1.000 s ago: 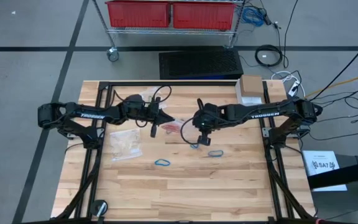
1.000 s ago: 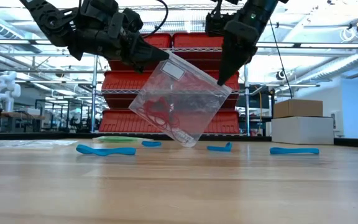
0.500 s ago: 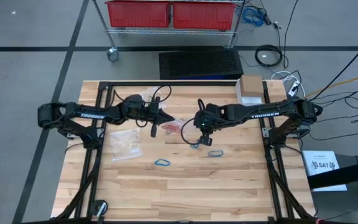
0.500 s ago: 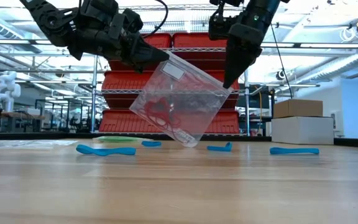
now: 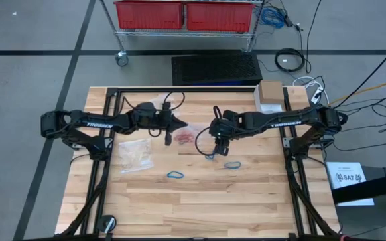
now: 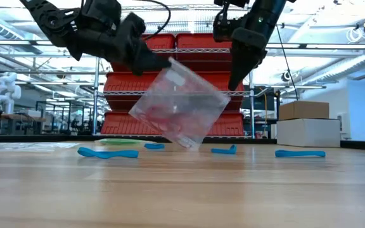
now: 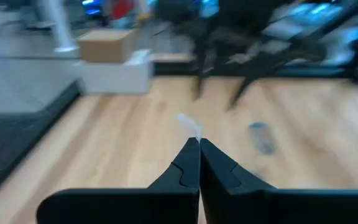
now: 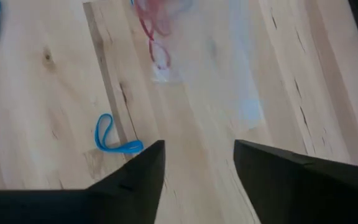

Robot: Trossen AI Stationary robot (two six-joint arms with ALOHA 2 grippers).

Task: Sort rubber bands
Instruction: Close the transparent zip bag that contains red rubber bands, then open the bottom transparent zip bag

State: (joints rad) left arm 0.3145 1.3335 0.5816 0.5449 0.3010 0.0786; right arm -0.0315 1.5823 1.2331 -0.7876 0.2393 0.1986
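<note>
Left gripper pinches the clear bag of red rubber bands aloft; right gripper hangs beside, fingers parted. Blue rubber bands lie loose on the table. We judge them light, floppy; pinch one strand.

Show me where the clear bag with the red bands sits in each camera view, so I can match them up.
High view: clear bag at table centre, between the two arms, pinched by the left hand.
Low view: bag hangs tilted above the table, under the left hand.
Left wrist view: only a corner shows at the fingertips.
Right wrist view: bag ahead of the open fingers.
Shared landmark: blue rubber band near the bag.
</note>
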